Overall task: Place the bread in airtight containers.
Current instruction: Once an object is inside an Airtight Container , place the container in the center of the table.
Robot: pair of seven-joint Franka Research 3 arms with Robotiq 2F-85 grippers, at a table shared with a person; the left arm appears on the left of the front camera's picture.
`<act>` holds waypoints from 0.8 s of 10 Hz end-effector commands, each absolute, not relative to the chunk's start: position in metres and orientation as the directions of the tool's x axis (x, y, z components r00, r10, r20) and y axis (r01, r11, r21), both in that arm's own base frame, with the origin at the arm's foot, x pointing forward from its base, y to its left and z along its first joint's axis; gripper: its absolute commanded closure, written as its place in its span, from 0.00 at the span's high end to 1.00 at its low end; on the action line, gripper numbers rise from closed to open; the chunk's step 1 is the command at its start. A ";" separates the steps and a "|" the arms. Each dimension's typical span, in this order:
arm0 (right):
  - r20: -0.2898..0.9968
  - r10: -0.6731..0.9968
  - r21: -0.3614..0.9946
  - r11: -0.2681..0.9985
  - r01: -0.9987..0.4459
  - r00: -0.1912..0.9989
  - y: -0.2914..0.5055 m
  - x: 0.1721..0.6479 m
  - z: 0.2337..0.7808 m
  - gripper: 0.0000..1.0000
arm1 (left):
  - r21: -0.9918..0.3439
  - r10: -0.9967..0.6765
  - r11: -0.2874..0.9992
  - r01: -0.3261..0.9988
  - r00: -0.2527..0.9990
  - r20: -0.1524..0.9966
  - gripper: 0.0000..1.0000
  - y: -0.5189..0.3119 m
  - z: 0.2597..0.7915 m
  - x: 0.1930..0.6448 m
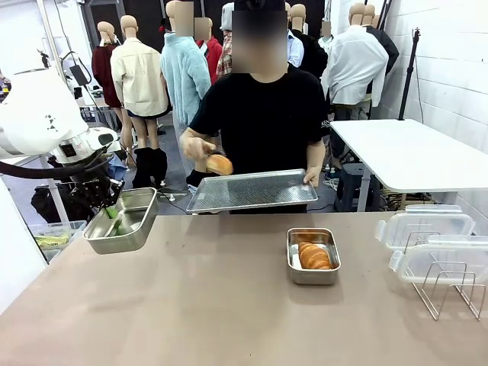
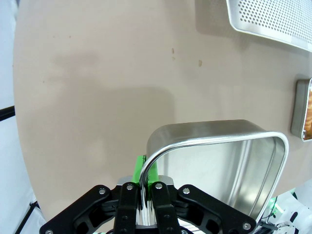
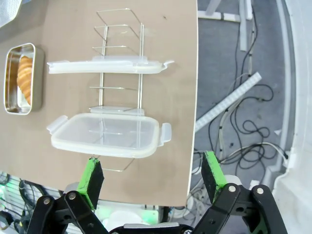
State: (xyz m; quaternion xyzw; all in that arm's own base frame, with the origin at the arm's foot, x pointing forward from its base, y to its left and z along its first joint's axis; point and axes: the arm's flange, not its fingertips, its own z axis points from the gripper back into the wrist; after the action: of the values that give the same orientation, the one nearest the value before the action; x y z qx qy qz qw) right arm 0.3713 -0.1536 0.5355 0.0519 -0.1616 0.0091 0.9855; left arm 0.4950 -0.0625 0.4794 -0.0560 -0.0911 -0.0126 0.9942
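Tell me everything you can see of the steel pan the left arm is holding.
A small rectangular shiny steel pan with rounded corners and a rolled rim, empty and lidless. The left gripper is shut on its rim near a corner, green-padded fingers either side of the wall. It appears raised slightly above the brown table's left end, tilted.

Steel pan [image 2: 219, 170] gleams; perforated metal tray [image 1: 252, 189] — duller; lids [image 3: 105, 134] clear plastic; tabletop [image 1: 191, 305] smooth, matt.
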 end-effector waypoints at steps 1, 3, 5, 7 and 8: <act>0.326 -0.003 0.099 0.995 -0.031 0.945 -0.155 0.373 0.534 1.00 | -0.114 -0.004 0.993 0.027 0.981 0.193 0.00 -0.063 0.483 0.497; 0.326 -0.003 0.099 0.995 -0.031 0.945 -0.155 0.373 0.534 1.00 | -0.114 -0.004 0.993 0.027 0.981 0.193 0.00 -0.063 0.483 0.497; 0.326 -0.003 0.099 0.995 -0.031 0.945 -0.155 0.373 0.534 1.00 | -0.114 -0.004 0.993 0.027 0.981 0.193 0.00 -0.063 0.483 0.497; 0.326 -0.003 0.099 0.995 -0.031 0.945 -0.155 0.373 0.534 1.00 | -0.114 -0.004 0.993 0.027 0.981 0.193 0.00 -0.063 0.483 0.497; 0.326 -0.003 0.099 0.995 -0.031 0.945 -0.155 0.373 0.534 1.00 | -0.114 -0.004 0.993 0.027 0.981 0.193 0.00 -0.063 0.483 0.497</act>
State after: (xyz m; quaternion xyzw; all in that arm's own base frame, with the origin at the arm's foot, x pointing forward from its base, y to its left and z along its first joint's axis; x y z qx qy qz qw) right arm 0.3713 -0.1536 0.5354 0.0519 -0.1616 0.0091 0.9855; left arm 0.4950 -0.0625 0.4794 -0.0560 -0.0911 -0.0126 0.9942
